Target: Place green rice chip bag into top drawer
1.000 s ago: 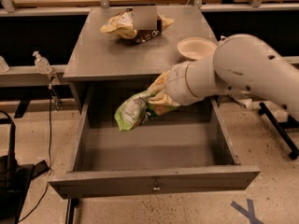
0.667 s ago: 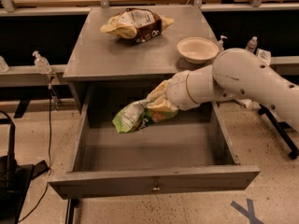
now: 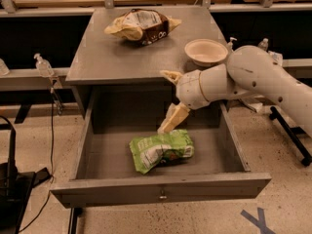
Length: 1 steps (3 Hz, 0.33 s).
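The green rice chip bag [image 3: 161, 150] lies flat on the floor of the open top drawer [image 3: 161, 189], near its middle, and nothing holds it. My gripper [image 3: 170, 98] hangs just above and behind the bag, in front of the desk's edge. It is open and empty: one beige finger [image 3: 173, 119] points down toward the bag and the other [image 3: 170, 76] sticks up by the desk top. The white arm reaches in from the right.
A yellow-and-dark-brown snack bag [image 3: 141, 25] and a white bowl [image 3: 205, 51] sit on the grey desk top [image 3: 112, 57]. Small bottles stand on side ledges at left [image 3: 43, 65] and right [image 3: 263, 44]. A blue tape cross [image 3: 258, 221] marks the floor.
The gripper has opened and let go of the green bag, which has dropped onto the drawer floor. The gripper has moved down a little.
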Motion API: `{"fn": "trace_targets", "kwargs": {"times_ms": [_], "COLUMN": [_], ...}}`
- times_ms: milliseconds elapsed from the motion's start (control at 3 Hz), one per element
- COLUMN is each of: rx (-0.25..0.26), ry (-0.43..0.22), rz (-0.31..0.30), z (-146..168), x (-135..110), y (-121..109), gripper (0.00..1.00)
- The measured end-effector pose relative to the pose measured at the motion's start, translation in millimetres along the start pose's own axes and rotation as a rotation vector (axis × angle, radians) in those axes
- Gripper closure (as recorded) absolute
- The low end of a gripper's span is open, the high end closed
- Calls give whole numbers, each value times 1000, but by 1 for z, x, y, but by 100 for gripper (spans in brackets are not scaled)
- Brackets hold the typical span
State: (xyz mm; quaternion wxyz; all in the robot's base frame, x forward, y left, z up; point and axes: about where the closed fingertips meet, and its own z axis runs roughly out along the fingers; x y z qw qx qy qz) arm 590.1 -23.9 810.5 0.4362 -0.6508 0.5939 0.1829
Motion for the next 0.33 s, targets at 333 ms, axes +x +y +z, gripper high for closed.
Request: {"fn": "trace_targets", "kwargs": {"times_ms": [333], "rx": [0], "ry": [0], "rz": [0], "z": [0], "x": [0], "y": [0], "gripper": [0]}}
